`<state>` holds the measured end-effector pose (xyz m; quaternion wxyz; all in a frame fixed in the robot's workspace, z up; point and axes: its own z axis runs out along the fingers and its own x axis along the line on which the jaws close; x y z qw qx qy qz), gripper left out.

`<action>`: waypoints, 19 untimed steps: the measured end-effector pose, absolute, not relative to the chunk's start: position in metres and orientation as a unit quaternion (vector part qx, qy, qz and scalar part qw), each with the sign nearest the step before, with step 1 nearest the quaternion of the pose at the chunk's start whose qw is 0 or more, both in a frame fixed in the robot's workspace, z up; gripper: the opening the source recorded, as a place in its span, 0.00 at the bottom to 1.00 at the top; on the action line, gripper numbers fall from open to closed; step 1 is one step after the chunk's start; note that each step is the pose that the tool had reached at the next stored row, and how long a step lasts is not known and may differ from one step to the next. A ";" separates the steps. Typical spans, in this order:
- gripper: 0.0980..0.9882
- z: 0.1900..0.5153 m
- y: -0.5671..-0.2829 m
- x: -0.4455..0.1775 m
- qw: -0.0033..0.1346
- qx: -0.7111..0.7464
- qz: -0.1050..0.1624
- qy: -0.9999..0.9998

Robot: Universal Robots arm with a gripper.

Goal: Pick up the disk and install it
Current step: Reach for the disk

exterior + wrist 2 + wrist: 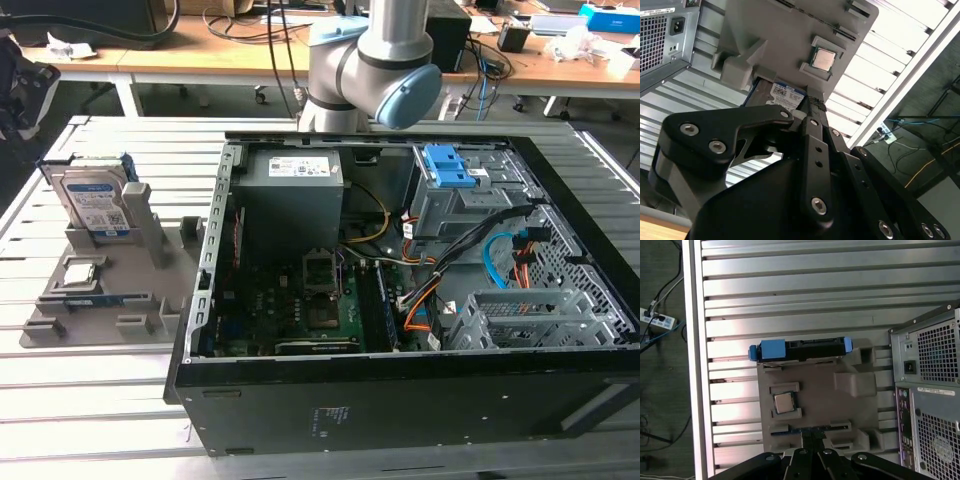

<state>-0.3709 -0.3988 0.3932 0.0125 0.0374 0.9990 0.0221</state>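
The flat silvery metal hard disk [95,200] with blue plastic side rails stands on edge in a slot of the grey moulded plastic holder [150,290], at the exterior view's left on the slatted aluminium worktop [100,400]. Its white-and-blue barcode label faces outward, the print too small to make out. In the first wrist view the disk [800,350] shows edge-on, so the label is hidden; in the second wrist view the disk [785,95] is partly covered by the black gripper [815,105]. The gripper [812,432] hangs above the holder's [850,410] opposite end, its fingers pressed together on nothing, apart from the disk. A small square silver processor chip [784,403] sits between them. Beside the holder lies the open black computer case [400,400].
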 end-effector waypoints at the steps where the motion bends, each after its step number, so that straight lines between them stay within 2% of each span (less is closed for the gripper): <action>1: 0.01 0.393 -0.399 -0.372 0.013 0.037 0.022 0.999; 19: 0.01 0.393 -0.389 -0.408 0.013 0.037 0.021 0.999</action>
